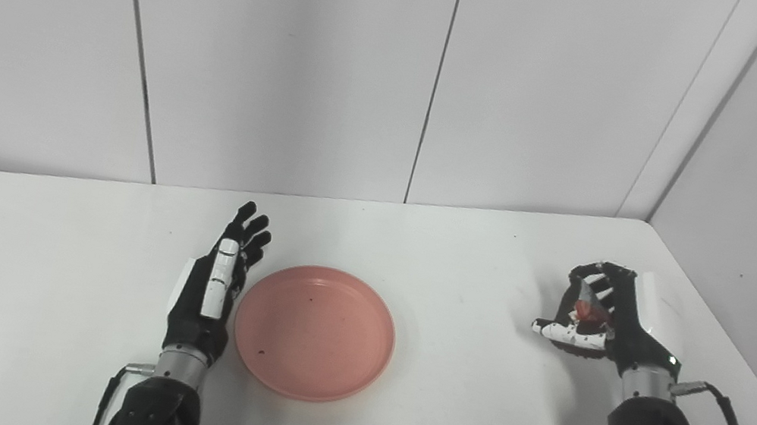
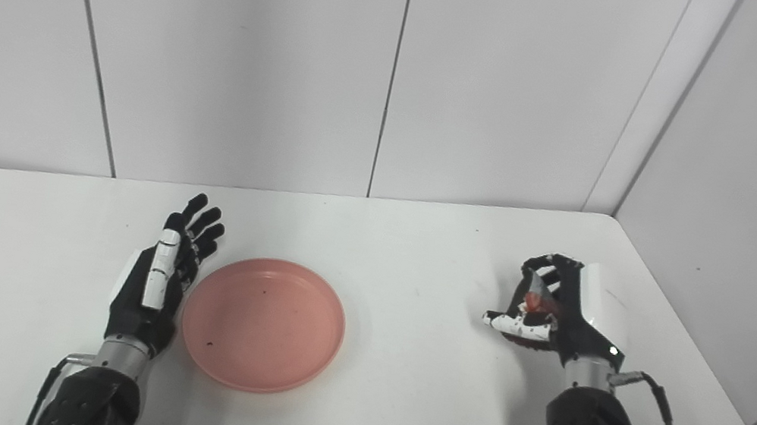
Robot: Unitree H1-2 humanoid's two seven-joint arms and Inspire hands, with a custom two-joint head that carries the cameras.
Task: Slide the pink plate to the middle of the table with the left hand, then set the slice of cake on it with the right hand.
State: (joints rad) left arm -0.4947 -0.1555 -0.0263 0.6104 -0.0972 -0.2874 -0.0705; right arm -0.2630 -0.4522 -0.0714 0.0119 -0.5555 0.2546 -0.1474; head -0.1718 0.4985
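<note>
Showing the round pink plastic plate [image 1: 314, 333] mid-worktop, released left hand [image 1: 217, 278] touching its 9 o'clock rim, while the right hand [image 1: 595, 318] at 3 o'clock pinches the small red-topped cake slice [image 1: 589, 307], which a loose fingertip hold might drop short.

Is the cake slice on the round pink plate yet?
No, the round pink plate is bare; the cake slice sits in the right hand.

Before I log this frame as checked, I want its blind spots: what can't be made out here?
- Cake: both views show only a red and grey sliver; the right hand and its fingers cover the rest.
- Left hand against the plate: touching or just beside, neither view settles it.
- Dark specks in the plate: too small to identify.
- Both arms: cut off by the bottom edge.
</note>
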